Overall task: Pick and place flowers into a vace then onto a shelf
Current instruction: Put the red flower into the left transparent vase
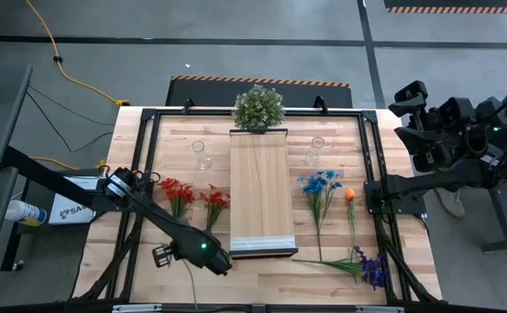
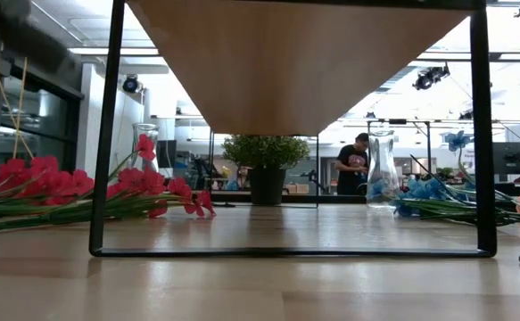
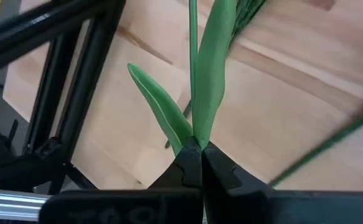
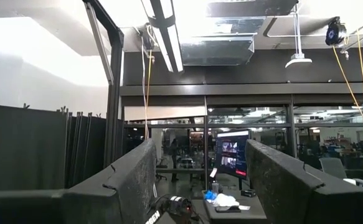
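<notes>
My left gripper (image 1: 166,255) (image 3: 193,149) is near the table's near-left corner, shut on a thin green flower stem (image 3: 193,68) with long leaves. That flower's bloom is out of view. Two red flowers (image 1: 176,192) (image 2: 45,183) lie on the table left of the shelf (image 1: 259,187). Blue flowers (image 1: 322,184), an orange one (image 1: 350,195) and a purple one (image 1: 374,268) lie to the shelf's right. Two clear glass vases (image 1: 201,155) (image 1: 315,151) stand at the far side. My right gripper (image 4: 203,186) is open, held off the table's right edge and facing the room. My left gripper pinches the green stem between its two shut fingers, just where two long leaves (image 3: 213,81) branch off. The stem and leaves run straight on from the fingertips (image 3: 190,155), along the fingers' line. How the rest of the flower sits does not show.
A bushy potted plant (image 1: 258,107) stands at the far end of the shelf. A black metal frame (image 1: 149,148) runs round the table and the shelf (image 2: 295,53) stands on its own black metal legs. A person (image 2: 353,165) stands in the room beyond.
</notes>
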{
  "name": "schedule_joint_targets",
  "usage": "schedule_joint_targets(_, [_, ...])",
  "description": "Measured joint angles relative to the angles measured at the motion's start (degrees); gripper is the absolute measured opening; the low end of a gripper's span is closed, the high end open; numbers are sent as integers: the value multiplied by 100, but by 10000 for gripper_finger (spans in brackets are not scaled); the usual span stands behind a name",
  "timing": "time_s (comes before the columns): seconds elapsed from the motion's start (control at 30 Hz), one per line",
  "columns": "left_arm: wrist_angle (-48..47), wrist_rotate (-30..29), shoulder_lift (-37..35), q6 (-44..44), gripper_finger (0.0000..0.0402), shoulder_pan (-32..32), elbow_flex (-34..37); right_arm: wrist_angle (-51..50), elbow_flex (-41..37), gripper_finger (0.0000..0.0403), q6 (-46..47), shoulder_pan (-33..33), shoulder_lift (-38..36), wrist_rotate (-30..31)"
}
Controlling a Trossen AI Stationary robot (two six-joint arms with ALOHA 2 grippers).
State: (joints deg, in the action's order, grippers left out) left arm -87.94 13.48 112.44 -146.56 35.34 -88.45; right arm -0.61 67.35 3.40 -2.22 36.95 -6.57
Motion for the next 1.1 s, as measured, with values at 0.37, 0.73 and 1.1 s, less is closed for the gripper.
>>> schedule_joint_targets(0.37, [-201, -759, -11, 87, 25, 71, -517, -68, 0, 236, 0, 0, 0, 0])
schedule_joint_targets(0.73, [-209, -1441, -11, 232, 25, 142, -754, -202, 0, 236, 16, -2, 0, 0])
schedule_joint_targets(1.1, [-202, -2298, -44, 90, 25, 726, -1193, -215, 0, 236, 15, -2, 0, 48])
